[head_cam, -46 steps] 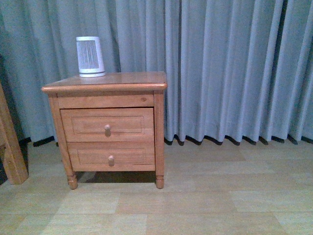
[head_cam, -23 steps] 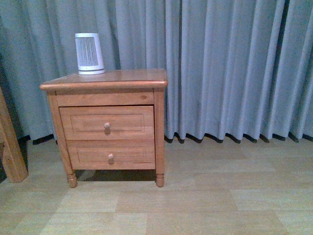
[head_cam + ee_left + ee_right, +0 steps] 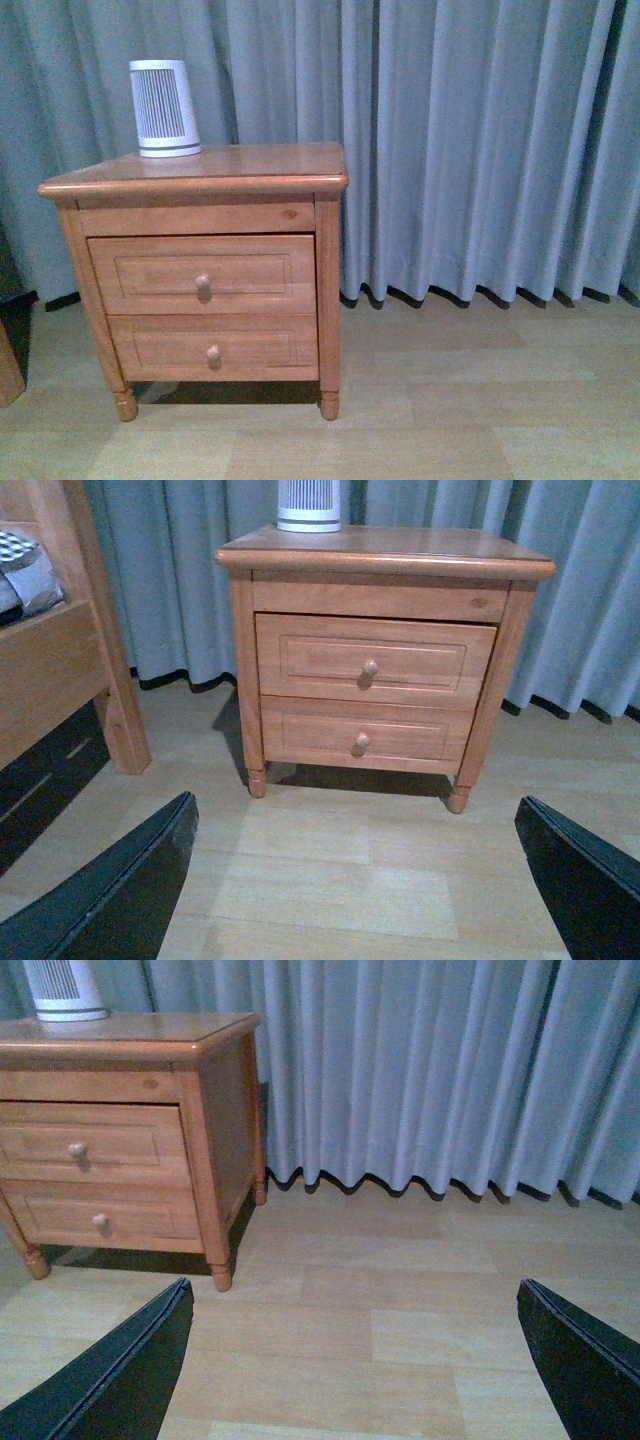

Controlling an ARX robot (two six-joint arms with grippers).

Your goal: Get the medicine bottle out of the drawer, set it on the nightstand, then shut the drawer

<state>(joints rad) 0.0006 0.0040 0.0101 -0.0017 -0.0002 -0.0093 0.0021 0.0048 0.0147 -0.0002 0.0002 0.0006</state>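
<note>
The honey-brown nightstand (image 3: 250, 165) stands against the curtain at the left of the front view. Its taller upper drawer (image 3: 150, 272) is shut, round knob in the middle. The medicine bottle is hidden. No arm shows in the front view. In the left wrist view my left gripper (image 3: 356, 800) is open over bare floor, facing the nightstand (image 3: 380, 555) and the drawer (image 3: 430, 660), well short of both. My right gripper (image 3: 354, 1282) is open too, over floor to the right of the nightstand (image 3: 130, 1035), with the drawer (image 3: 130, 1145) off to its side.
A tall white ribbed appliance (image 3: 163, 108) stands on the back left of the top. The shorter lower drawer (image 3: 150, 348) is shut. A grey curtain (image 3: 480, 150) hangs behind. A wooden bed post (image 3: 100, 650) and frame stand left of the nightstand. Pale wood floor (image 3: 450, 400) lies in front.
The front view has drawn nearer to the nightstand, which now looks larger. The wooden post has slid almost out at the left edge. Both drawers stay shut.
</note>
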